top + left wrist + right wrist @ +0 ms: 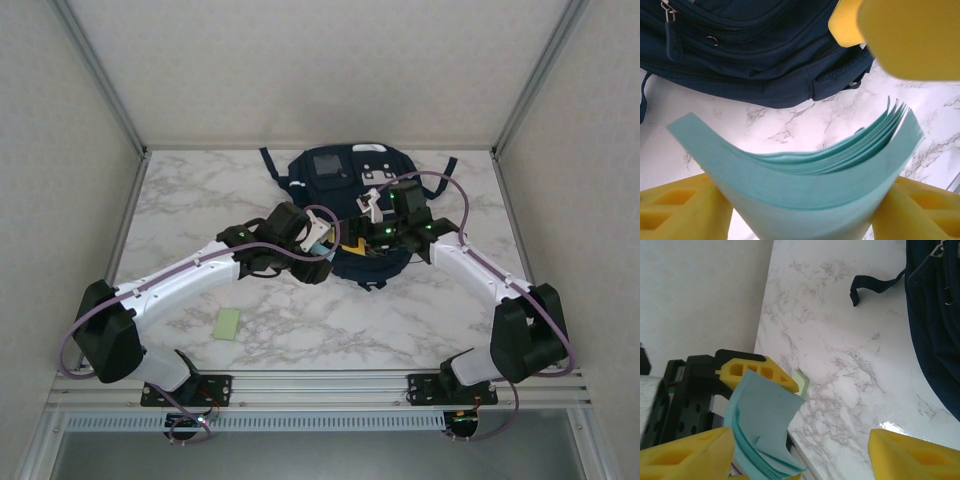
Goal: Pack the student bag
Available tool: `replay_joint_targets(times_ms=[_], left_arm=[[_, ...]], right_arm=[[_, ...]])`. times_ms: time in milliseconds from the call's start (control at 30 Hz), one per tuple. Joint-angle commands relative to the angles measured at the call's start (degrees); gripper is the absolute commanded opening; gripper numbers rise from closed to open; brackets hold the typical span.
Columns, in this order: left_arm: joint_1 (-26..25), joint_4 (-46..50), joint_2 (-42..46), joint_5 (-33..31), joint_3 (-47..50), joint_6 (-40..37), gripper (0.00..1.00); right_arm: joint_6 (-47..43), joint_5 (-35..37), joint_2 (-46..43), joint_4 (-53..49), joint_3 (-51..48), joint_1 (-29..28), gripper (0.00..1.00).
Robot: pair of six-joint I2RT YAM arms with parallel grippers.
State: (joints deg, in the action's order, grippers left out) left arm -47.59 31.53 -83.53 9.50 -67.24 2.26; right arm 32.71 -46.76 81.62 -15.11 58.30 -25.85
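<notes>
Presently left tool [800, 200] clenches a bowed teal paper pad [805, 170]; student bag [755, 55] lies on the marble tabletop [830, 340] just beyond that tool's tips; right tool [802, 450] stands released, jaws wide apart, bag to its right.

A white marble-patterned table [200, 200] fills the middle. A pale, faintly textured back wall [320, 60] stands at 12 o'clock, with matching side walls [50, 200] at 9 and 3. Metal posts [100, 75] rise at 11 and 1 o'clock. A metal rail [320, 385] runs along 6 o'clock. The light is soft and even, with one glare patch [890, 427] on the tabletop.
</notes>
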Motion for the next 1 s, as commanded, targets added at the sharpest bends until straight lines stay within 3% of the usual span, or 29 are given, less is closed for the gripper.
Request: replay_joint_targets(times_ms=[0, 700, 967], left_arm=[[-0.5, -1.0, 0.8, 3.1, 0.0, -1.3, 0.67], [-0.4, -1.3, -2.6, 3.7, -4.1, -0.7, 0.69], [-0.4, -2.2, -2.9, 3.8, -4.3, -0.2, 0.7]], right_arm=[[-1.5, -2.9, -2.1, -0.4, 0.1, 0.2, 0.69], [-0.7, -8.3, -4.5, 5.8, -6.4, -0.1, 0.44], [-1.0, -8.4, -4.6, 6.2, -6.7, -0.2, 0.15]])
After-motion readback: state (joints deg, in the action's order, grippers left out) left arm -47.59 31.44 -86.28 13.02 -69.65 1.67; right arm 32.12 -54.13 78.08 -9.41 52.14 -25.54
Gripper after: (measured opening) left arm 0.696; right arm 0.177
